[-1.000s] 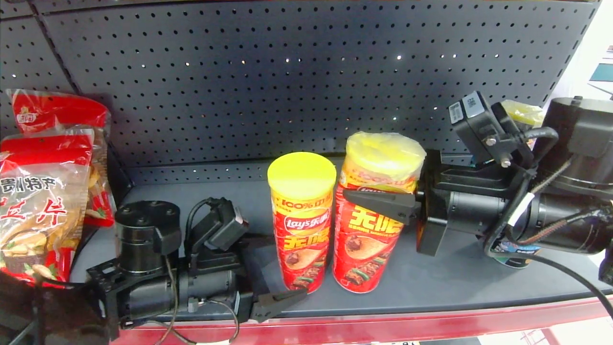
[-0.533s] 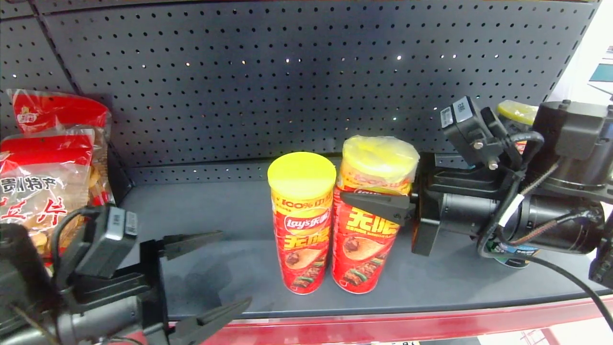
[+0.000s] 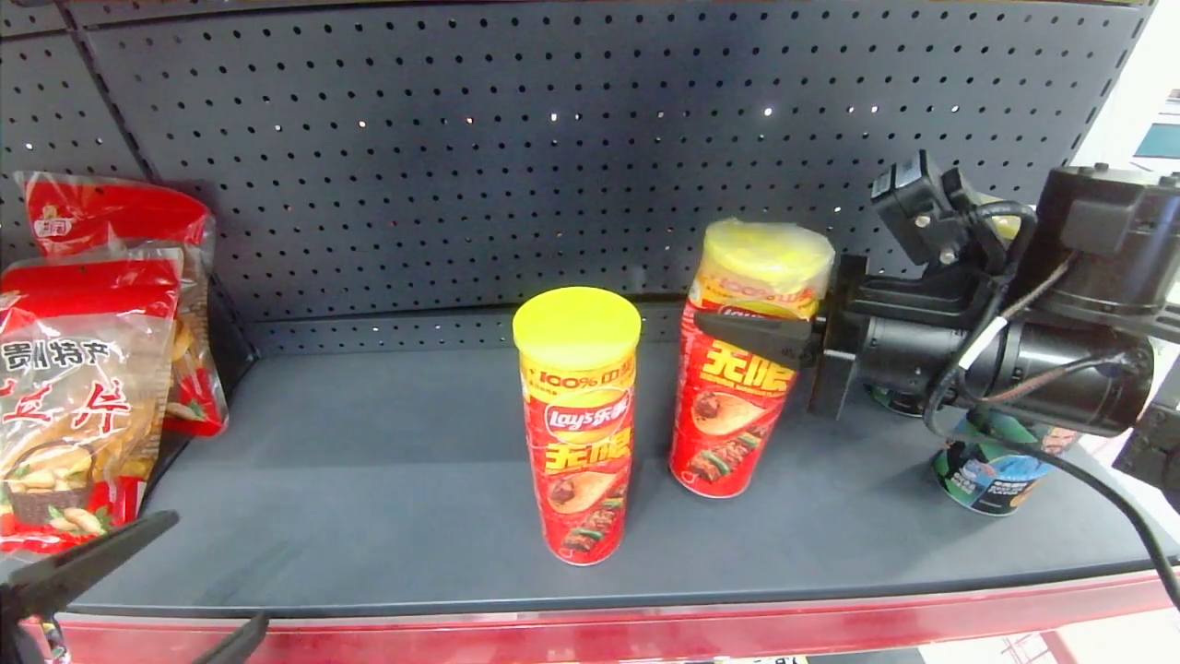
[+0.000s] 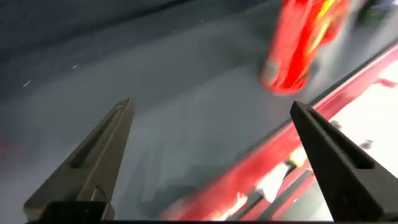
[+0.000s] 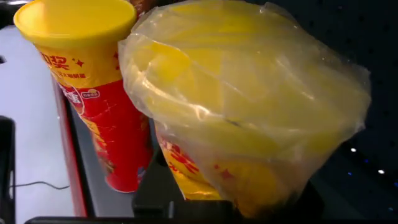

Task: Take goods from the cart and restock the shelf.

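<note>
Black fingers of our right gripper (image 3: 758,325) clamp the plastic-wrapped chip can (image 3: 737,406) just under its lid. We have drawn it deeper into the shelf (image 3: 369,480), so the bare-lidded can (image 3: 579,433) it stood against is now apart, beyond the fingertips. We judge the final spot is still being sought. The held can is upright, lid up, its long axis crosswise to the fingers. Our left gripper (image 3: 217,572), spread wide and empty, has backed off to the shelf's front edge.

Dark grey pegboard panel (image 3: 461,138) behind, bright white wall (image 3: 1132,106) at right
</note>
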`<state>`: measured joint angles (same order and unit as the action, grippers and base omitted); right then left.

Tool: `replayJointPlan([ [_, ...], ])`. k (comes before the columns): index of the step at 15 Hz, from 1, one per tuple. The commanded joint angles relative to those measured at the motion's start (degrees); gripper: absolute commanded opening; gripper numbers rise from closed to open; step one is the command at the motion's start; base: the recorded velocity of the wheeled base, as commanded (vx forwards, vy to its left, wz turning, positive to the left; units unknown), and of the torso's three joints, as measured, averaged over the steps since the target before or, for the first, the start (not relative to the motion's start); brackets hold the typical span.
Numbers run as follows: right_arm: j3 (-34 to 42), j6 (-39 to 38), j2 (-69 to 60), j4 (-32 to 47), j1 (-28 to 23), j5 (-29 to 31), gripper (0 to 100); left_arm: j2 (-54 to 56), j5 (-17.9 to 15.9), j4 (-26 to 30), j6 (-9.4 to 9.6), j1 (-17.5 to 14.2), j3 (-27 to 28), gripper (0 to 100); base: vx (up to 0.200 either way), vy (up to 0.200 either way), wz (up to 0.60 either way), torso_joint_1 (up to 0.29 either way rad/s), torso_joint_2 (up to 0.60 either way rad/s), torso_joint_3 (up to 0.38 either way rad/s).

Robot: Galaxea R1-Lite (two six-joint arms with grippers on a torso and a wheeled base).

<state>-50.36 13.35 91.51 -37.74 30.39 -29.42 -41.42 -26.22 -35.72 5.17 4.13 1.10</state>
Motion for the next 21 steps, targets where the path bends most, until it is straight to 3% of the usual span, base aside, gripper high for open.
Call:
replayJointPlan([
  [1,-2.64,0.01,1.47,0.12,-0.77,-0.03,0,27.01,7.59,23.94,-0.51,-1.58,0.13,100,0.0,0.0,0.0,0.0,0.0,0.0],
  [3,-3.43,0.01,1.56,0.12,-0.77,-0.12,0,37.03,11.46,35.37,-2.36,-1.58,1.28,100,0.0,0.0,0.0,0.0,0.0,0.0],
  [4,-3.43,-0.08,2.0,0.04,-0.77,-0.29,0,37.73,14.44,36.86,-3.94,-1.76,1.01,100,0.0,0.0,0.0,0.0,0.0,0.0],
  [6,-4.4,-0.08,2.79,-0.05,-1.21,-0.38,0,37.47,15.76,36.77,-5.34,-1.67,0.66,100,0.0,0.0,0.0,0.0,0.0,0.0],
  [7,-5.19,-0.08,3.23,-0.05,-1.21,-0.73,0,37.12,16.91,36.77,-5.34,-1.85,0.66,100,0.0,0.0,0.0,0.0,0.0,0.0],
  [9,-6.07,-0.25,3.76,-0.05,-1.21,-0.73,0,36.77,23.15,36.86,-3.24,-2.99,0.66,100,0.0,0.0,0.0,0.0,0.0,0.0],
  [10,-6.07,-0.25,3.76,-0.05,-1.21,-0.73,0,36.77,24.46,36.86,-3.06,-3.43,0.66,100,0.0,0.0,0.0,0.0,0.0,0.0],
  [11,-6.15,-0.34,3.76,0.04,-1.21,-0.73,0,35.97,26.57,36.86,-2.71,-5.8,0.66,100,0.0,0.0,0.0,0.0,0.0,0.0],
  [12,-6.24,-0.34,3.76,-0.05,-1.21,-0.73,0,35.53,26.49,36.86,-2.71,-7.91,0.66,100,0.0,0.0,0.0,0.0,0.0,0.0],
  [14,-6.24,-0.52,3.76,-0.14,-1.48,-0.73,0,36.15,25.52,36.77,-3.15,-8.09,0.66,100,0.0,0.0,0.0,0.0,0.0,0.0],
  [16,-6.24,-0.52,3.58,-0.23,-1.65,-0.91,0,36.06,29.3,36.69,-3.15,-8.09,0.57,100,0.0,0.0,0.0,0.0,0.0,0.0],
  [18,-6.24,-0.69,3.49,-0.23,-2.44,-1.08,0,34.83,29.12,36.69,-3.32,-8.18,0.66,100,0.0,0.0,0.0,0.0,0.0,0.0],
  [20,-6.15,-0.78,3.41,-0.23,-2.79,-1.17,0,33.25,24.2,36.69,-2.62,-5.89,0.66,100,0.0,0.0,0.0,0.0,0.0,0.0],
  [21,-6.24,-0.78,3.49,-0.23,-2.79,-1.17,0,32.28,26.22,36.6,-2.88,-6.24,0.57,100,0.0,0.0,0.0,0.0,0.0,0.0],
])
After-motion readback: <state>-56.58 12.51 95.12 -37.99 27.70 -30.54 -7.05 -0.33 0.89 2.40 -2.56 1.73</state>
